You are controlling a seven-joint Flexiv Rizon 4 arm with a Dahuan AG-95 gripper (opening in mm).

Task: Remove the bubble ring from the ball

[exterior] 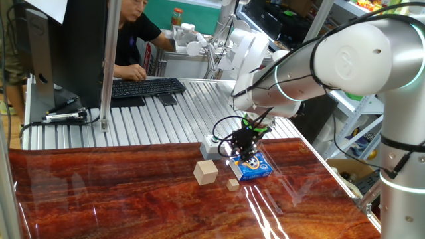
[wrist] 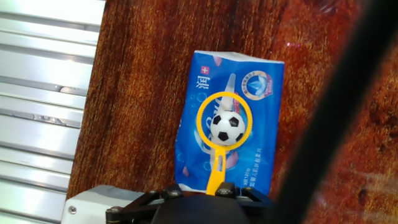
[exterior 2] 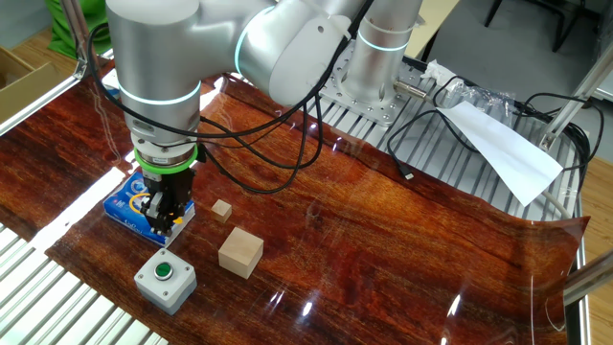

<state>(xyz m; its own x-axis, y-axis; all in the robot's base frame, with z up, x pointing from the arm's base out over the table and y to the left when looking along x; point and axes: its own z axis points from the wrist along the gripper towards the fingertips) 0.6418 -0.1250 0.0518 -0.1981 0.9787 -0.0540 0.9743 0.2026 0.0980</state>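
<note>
In the hand view the bubble ring [wrist: 225, 94], a thin yellow loop, lies around the ball [wrist: 227, 127], which is white with dark patches. Both rest on a flat blue pack [wrist: 261, 155]. The ring's short stem runs down toward my gripper [wrist: 199, 191] and passes between the fingertips, close to the right one [wrist: 226, 190]. The fingers stand apart, much wider than the stem, so the gripper is open. From the fixed views the gripper [exterior: 242, 149] [exterior 2: 161, 216] hangs low over the blue pack [exterior: 255, 169] [exterior 2: 123, 203] and partly hides the ball and ring.
A grey box with a green button [exterior 2: 165, 278] [exterior: 211, 144] stands beside the pack. A large wooden cube [exterior: 206, 172] [exterior 2: 240, 252] and a small one [exterior: 233, 185] [exterior 2: 222, 211] sit nearby. A person works at a keyboard [exterior: 146, 86] behind the table.
</note>
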